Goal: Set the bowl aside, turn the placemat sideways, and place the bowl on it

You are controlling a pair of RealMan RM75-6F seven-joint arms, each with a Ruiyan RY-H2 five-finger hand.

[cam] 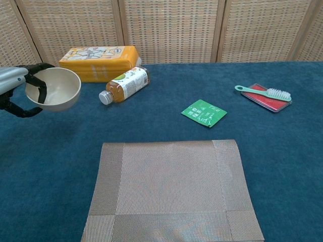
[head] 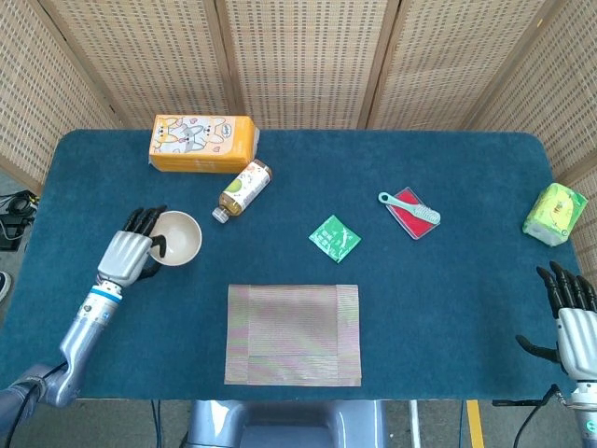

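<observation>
My left hand (head: 131, 254) grips the cream bowl (head: 177, 238) by its rim, a finger hooked inside, at the table's left side. In the chest view the bowl (cam: 54, 88) is held above the cloth, tilted toward the camera, with the hand (cam: 17, 83) at the frame's left edge. The striped brown placemat (head: 293, 334) lies flat near the front edge, bare and well to the right of the bowl; it fills the chest view's lower middle as the placemat (cam: 171, 189). My right hand (head: 571, 313) stays at the far right corner, fingers apart, holding nothing.
An orange tissue pack (head: 203, 143) and a tea bottle (head: 242, 188) on its side lie behind the bowl. A green packet (head: 334, 237) sits behind the placemat. A teal brush on a red case (head: 410, 212) and a green pack (head: 556, 213) lie toward the right.
</observation>
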